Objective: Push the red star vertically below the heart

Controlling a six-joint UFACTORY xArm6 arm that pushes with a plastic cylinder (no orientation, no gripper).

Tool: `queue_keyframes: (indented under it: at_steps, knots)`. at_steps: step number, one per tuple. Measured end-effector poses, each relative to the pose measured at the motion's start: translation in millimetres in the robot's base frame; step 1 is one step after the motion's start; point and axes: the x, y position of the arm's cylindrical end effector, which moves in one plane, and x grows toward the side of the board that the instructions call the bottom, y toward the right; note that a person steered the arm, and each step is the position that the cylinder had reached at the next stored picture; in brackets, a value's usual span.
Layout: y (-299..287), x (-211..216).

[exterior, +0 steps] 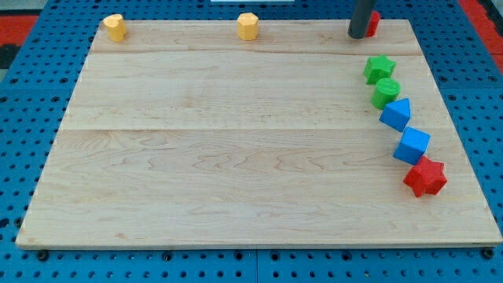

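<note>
The single camera view shows my tip (359,35) at the board's top edge, touching or just beside a red block (372,22) mostly hidden behind the rod; its shape cannot be told. There is no pincer here, only the rod, so nothing opens or closes.

The red star (425,176) lies far below my tip, toward the view's bottom right, touching a blue cube (412,145). Above it run a blue block (396,114), a green round block (385,92) and a green star (379,68).

The star looks light, rigid and likely to spin if struck on a point; pushing a notch between points seems safer.

Well left of my tip sit a yellow hexagon (247,26) and a yellow heart (115,27). No containers appear on the wooden board (236,141).
</note>
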Motion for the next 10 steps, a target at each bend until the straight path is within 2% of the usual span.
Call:
queue_keyframes:
  at_steps: [1, 2, 4, 6, 7, 8, 9, 10]
  knots:
    - [-48, 46]
    - [-77, 61]
    - [-116, 61]
    - [-111, 55]
    - [-53, 30]
    - [30, 36]
    - [89, 77]
    - [115, 146]
